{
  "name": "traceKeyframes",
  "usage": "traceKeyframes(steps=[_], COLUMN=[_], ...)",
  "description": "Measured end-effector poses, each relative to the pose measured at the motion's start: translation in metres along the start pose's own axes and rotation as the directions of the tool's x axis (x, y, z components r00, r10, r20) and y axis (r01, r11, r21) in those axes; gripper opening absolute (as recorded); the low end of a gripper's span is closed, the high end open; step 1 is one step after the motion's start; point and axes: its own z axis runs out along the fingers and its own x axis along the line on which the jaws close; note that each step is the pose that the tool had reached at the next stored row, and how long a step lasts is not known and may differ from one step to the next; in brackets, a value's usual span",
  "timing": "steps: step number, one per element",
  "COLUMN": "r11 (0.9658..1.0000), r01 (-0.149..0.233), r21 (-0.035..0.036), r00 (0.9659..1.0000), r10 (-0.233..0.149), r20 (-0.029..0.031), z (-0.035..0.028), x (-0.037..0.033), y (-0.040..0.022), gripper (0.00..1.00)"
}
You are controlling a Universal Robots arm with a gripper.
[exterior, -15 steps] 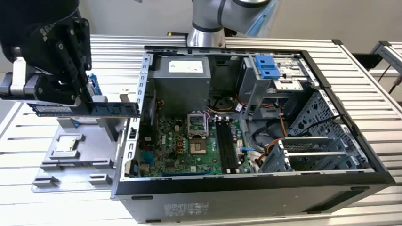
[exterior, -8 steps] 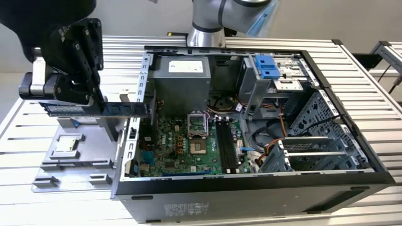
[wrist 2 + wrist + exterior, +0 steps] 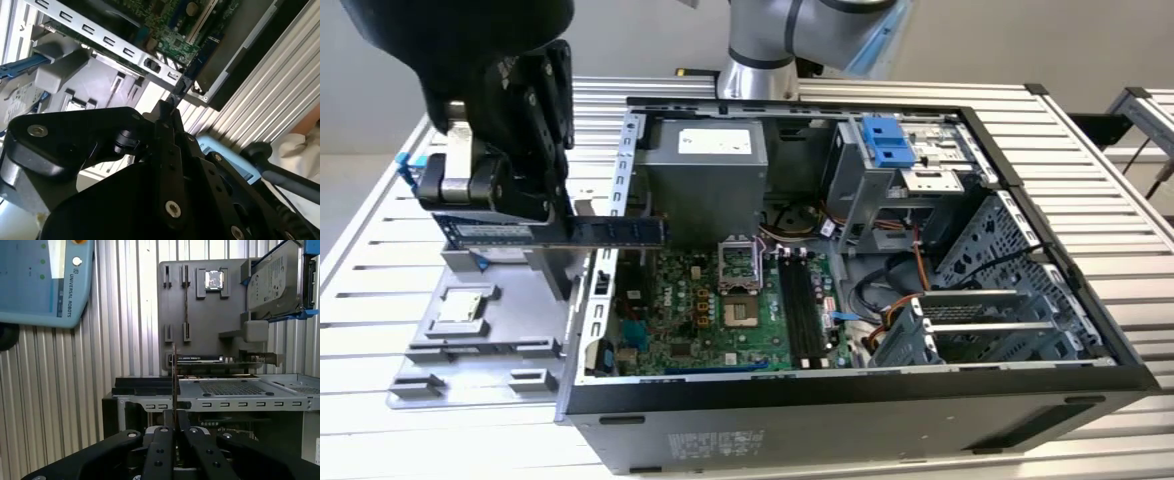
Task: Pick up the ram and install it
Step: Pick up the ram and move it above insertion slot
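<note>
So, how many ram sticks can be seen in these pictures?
1. The ram is held between the fingers, near the case wall at the exterior view's left. The black motherboard slots look empty; other sticks may be hidden.

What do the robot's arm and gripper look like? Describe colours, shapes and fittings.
The arm is a silver-grey cylinder. The gripper is matte black, with jointed flat-link fingers pinned by small silver screws.

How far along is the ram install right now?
Done: the ram is picked up, clear of the grey parts tray. In hand: the gripper has its fingers shut on it edge-on, over the computer case wall at the exterior view's left. Left: seating it; the black motherboard slots look empty.
</note>
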Motion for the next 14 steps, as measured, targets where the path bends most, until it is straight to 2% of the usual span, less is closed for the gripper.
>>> traceKeyframes(steps=[12,14], r11=[1.0,1.0], r01=[0.0,0.0], r21=[-0.0002,-0.0003], r00=[1.0,1.0], r10=[0.0,0.0], r20=[0.0,0.0], z=[-0.0002,-0.0002], x=[-0.0009,-0.0012], y=[-0.0222,-0.0279], gripper=[0.0,0.0])
